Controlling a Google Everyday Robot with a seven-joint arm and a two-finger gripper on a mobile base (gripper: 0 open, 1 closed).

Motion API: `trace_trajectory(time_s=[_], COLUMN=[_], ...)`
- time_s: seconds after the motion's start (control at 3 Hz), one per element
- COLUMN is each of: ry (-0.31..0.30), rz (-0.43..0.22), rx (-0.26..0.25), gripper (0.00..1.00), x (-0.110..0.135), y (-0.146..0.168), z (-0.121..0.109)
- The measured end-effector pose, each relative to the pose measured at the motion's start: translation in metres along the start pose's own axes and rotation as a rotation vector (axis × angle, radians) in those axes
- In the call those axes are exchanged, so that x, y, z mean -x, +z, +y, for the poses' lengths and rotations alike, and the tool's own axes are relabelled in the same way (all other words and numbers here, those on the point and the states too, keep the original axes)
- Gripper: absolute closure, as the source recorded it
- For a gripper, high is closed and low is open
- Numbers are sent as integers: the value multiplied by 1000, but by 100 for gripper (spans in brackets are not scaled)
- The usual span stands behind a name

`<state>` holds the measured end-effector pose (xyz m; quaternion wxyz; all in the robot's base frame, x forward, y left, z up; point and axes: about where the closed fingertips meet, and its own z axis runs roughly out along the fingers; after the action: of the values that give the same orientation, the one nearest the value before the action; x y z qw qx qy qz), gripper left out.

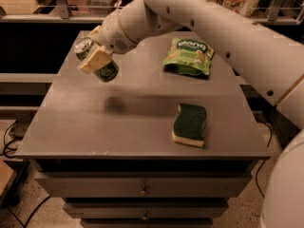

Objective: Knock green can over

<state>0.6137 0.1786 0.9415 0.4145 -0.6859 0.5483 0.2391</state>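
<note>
The green can (107, 71) is a small green drink can with a silver top. It hangs tilted in the air over the left part of the grey table (142, 122), top pointing up and left. Its shadow lies on the tabletop below. My gripper (95, 55) is shut on the can, with one beige finger (96, 59) across its front side. The white arm reaches in from the upper right.
A flat green snack bag (188, 56) lies at the back right of the table. A green-topped yellow sponge (189, 124) lies near the front right edge. Drawers sit under the tabletop. Shelving runs behind the table.
</note>
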Motion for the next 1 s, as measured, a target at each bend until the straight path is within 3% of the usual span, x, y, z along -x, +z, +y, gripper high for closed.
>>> trace_trajectory(time_s=[0.33, 0.67, 1.0], ry=[-64, -113, -131], rz=[142, 252, 310], rx=[-13, 33, 98], gripper=[100, 83, 59], x=[-9, -22, -35], y=[-22, -16, 0], z=[-5, 3, 18])
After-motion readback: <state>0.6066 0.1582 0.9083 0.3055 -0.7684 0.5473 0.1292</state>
